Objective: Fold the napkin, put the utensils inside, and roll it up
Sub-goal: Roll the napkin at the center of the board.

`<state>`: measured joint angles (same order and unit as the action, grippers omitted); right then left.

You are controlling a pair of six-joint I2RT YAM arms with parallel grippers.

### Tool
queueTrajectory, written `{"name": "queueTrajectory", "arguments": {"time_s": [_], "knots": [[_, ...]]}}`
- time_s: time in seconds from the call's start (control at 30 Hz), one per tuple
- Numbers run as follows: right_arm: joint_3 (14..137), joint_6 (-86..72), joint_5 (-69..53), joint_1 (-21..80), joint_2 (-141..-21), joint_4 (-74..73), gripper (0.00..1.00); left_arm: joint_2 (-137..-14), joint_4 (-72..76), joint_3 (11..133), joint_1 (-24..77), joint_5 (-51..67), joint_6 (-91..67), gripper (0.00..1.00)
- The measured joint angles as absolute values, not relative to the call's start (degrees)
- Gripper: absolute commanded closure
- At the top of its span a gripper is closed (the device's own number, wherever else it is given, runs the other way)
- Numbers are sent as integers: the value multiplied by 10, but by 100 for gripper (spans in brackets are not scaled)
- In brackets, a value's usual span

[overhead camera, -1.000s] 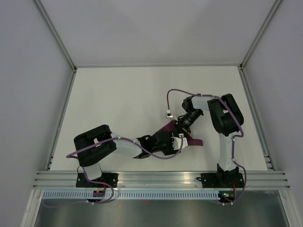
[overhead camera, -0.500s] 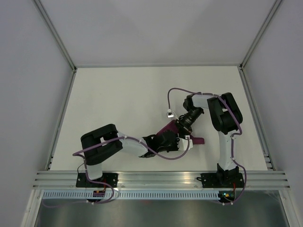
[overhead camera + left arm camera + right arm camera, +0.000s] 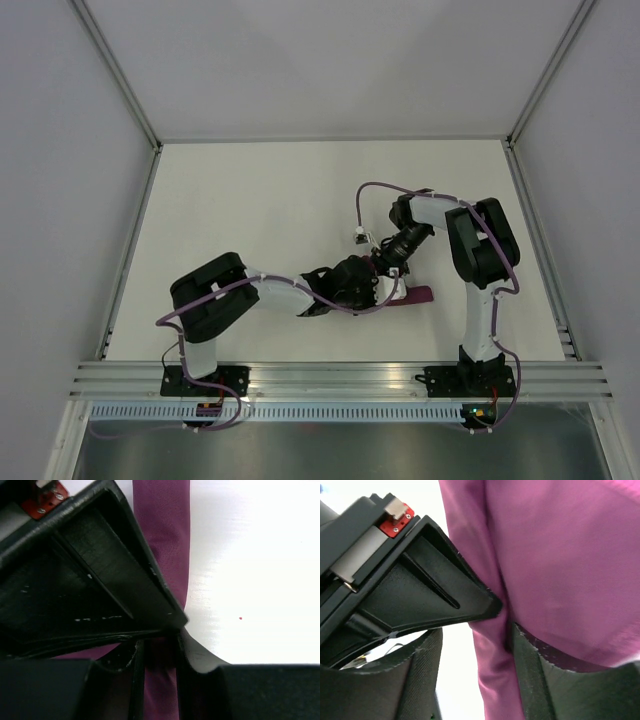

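The napkin [image 3: 414, 296] is a narrow magenta bundle on the table, mostly hidden under both grippers. In the left wrist view the napkin [image 3: 165, 525] runs as a slim strip down between my left gripper's [image 3: 160, 652] fingers, which are shut on it. My left gripper [image 3: 370, 288] and right gripper [image 3: 386, 268] meet tip to tip over the cloth. In the right wrist view the napkin [image 3: 555, 555] fills the upper right, and a fold of it lies against one finger [image 3: 535, 680]. The right gripper [image 3: 472, 642] is open, with bare table showing beside the fold. The utensils are hidden.
White table [image 3: 250, 210] with a raised metal rail [image 3: 340, 375] along the near edge and grey walls on the other sides. A purple cable [image 3: 370, 190] loops above the right wrist. The left gripper's black finger [image 3: 420, 595] crowds the right wrist view.
My left gripper slid right along the napkin and shut on it. My right gripper, shut on the cloth before, has opened. The bundle's visible end has shifted slightly right.
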<state>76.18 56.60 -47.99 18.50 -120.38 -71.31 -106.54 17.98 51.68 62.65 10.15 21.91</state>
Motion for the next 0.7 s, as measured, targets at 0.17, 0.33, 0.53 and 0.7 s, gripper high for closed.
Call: {"name": "queueTrajectory", "arguments": {"time_s": [0.17, 0.33, 0.53, 0.7], "knots": [[764, 560, -465, 173, -1173, -663, 34, -1073, 170, 528, 601, 162, 189, 98], [768, 547, -469, 124, -1131, -624, 34, -1085, 158, 543, 568, 239, 156, 98], [740, 558, -492, 36, -1033, -592, 34, -1117, 124, 582, 524, 344, 112, 98], [588, 570, -486, 19, -848, -519, 33, -1155, 85, 627, 492, 429, 74, 98]]}}
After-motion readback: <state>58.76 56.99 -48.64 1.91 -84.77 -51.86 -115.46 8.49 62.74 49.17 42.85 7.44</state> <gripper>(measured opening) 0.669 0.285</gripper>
